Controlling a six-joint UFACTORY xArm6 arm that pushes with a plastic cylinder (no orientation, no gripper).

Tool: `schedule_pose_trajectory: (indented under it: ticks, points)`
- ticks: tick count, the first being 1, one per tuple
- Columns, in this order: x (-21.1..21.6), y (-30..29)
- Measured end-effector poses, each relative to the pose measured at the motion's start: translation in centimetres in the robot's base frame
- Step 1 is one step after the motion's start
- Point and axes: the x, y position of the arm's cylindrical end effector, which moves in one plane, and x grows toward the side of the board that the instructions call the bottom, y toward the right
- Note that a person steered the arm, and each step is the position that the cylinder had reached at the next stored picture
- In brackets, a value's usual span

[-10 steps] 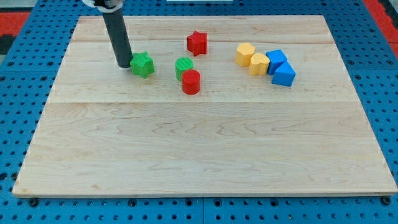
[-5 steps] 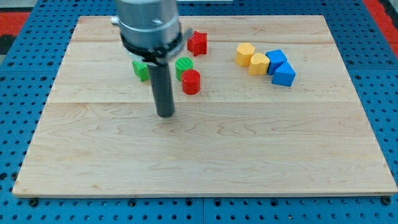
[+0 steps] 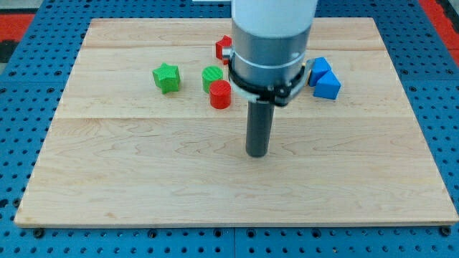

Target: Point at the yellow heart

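My tip [image 3: 257, 153] rests on the board near its middle, below and to the right of the red cylinder [image 3: 220, 94]. The arm's body hides both yellow blocks, so the yellow heart does not show now. In the earlier frames the two yellow blocks sat just left of the blue blocks [image 3: 323, 77], which peek out at the arm's right. The tip touches no block.
A green star [image 3: 166, 77] lies at the upper left. A green block [image 3: 211, 76] sits behind the red cylinder. A red star [image 3: 223, 49] is partly hidden by the arm. The wooden board [image 3: 107, 179] lies on a blue pegboard.
My tip has moved from beside the green star down and to the right, to the board's middle. The arm now covers the yellow blocks. Only the green star has moved slightly.
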Motion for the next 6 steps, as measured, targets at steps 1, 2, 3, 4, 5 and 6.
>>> schedule_pose_trajectory:
  ticks: [1, 2, 3, 4, 5, 6]
  points:
    - [-3.2, 2.1]
    - [-3.7, -0.1]
    - [-7.9, 0.9]
    - [-10.5, 1.7]
    - [-11.4, 3.8]
    - [-9.4, 5.8]
